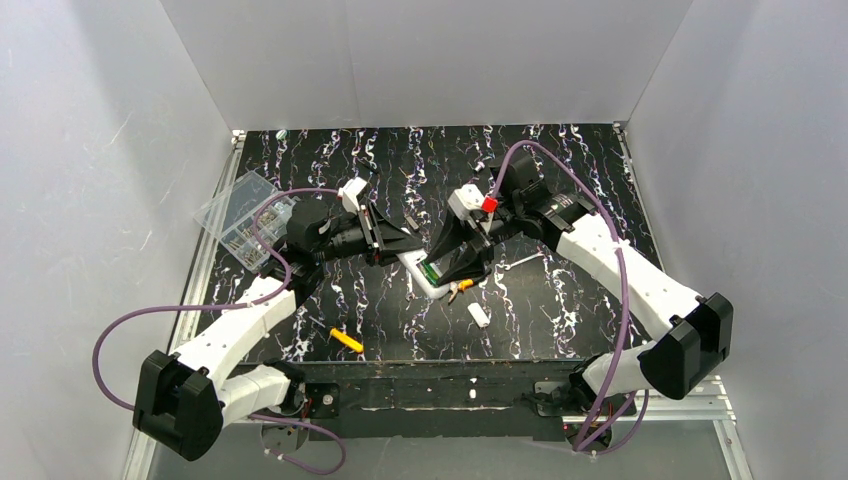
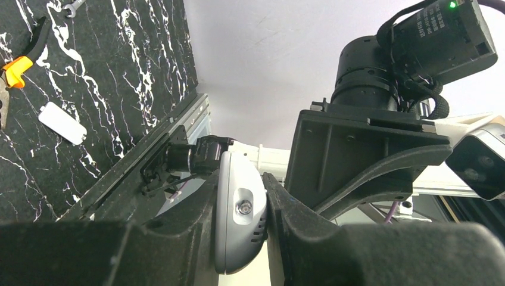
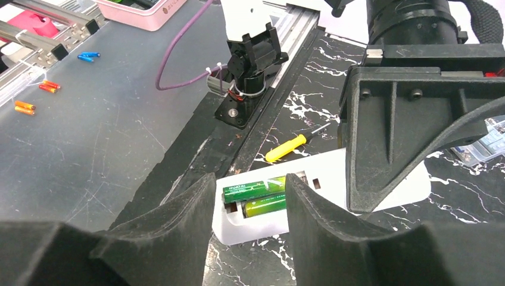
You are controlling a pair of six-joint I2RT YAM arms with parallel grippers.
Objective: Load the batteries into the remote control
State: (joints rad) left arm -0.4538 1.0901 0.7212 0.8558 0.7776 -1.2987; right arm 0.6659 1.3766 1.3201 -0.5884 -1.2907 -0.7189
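Observation:
The white remote control [image 1: 413, 270] is held back-up above mid-table with its compartment uncovered. Two green batteries [image 3: 257, 189] [image 3: 269, 205] lie side by side inside it, a green speck [image 1: 430, 270] from above. My left gripper [image 1: 398, 246] is shut on one end of the remote [image 2: 237, 179], which sits pinched edge-on between its fingers. My right gripper [image 3: 250, 182] hovers open over the other end of the remote [image 3: 256, 229]. Its fingers [image 3: 184, 208] stand either side of the batteries and hold nothing.
A yellow-handled screwdriver [image 1: 347, 340] lies near the front edge. A loose white cover piece [image 1: 479, 315] and orange-handled pliers [image 1: 462, 286] sit right of the remote. A small wrench [image 1: 520, 262] lies beyond them. A clear plastic box [image 1: 240, 215] sits at the left edge.

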